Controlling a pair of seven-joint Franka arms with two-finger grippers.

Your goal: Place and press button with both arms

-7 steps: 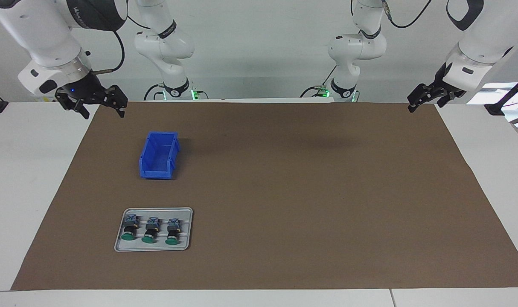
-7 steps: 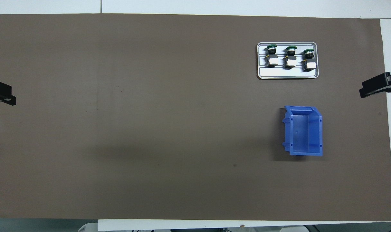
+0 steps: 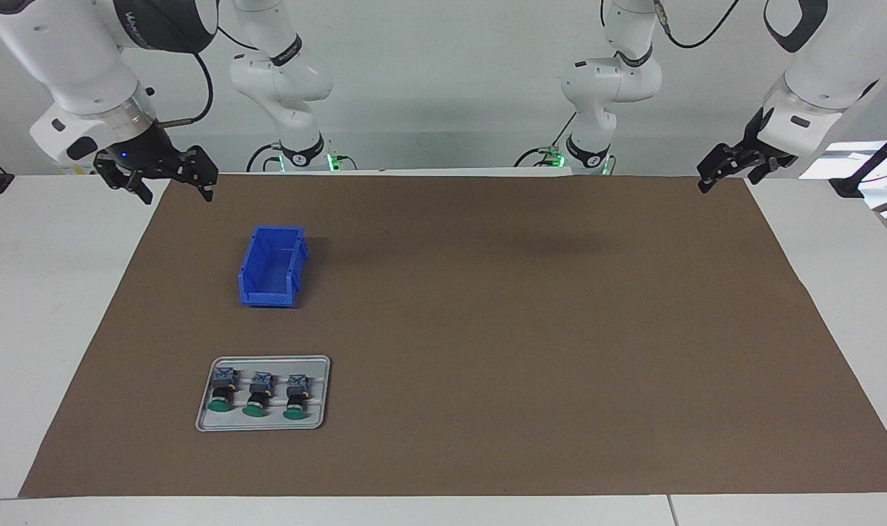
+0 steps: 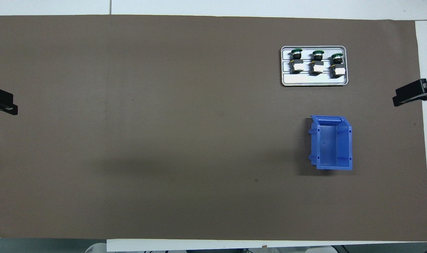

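Three green-capped, black-bodied push-button switches [image 3: 256,395] are lying in the flat grey metal tray [image 3: 319,387], while the left gripper [image 3: 725,172] and right gripper [image 3: 172,177] are hovering at the tabletop's corners, jaws released.

Glossy blue plastic bin [image 3: 272,267], matt brown paper mat [image 3: 524,329], metal tray [image 3: 262,423].

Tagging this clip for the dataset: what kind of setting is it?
Probably a robotics lab bench, not a home or shop: a brown mat on a white table, and staged props only, a metal tray of three green-capped push-buttons and a blue bin.
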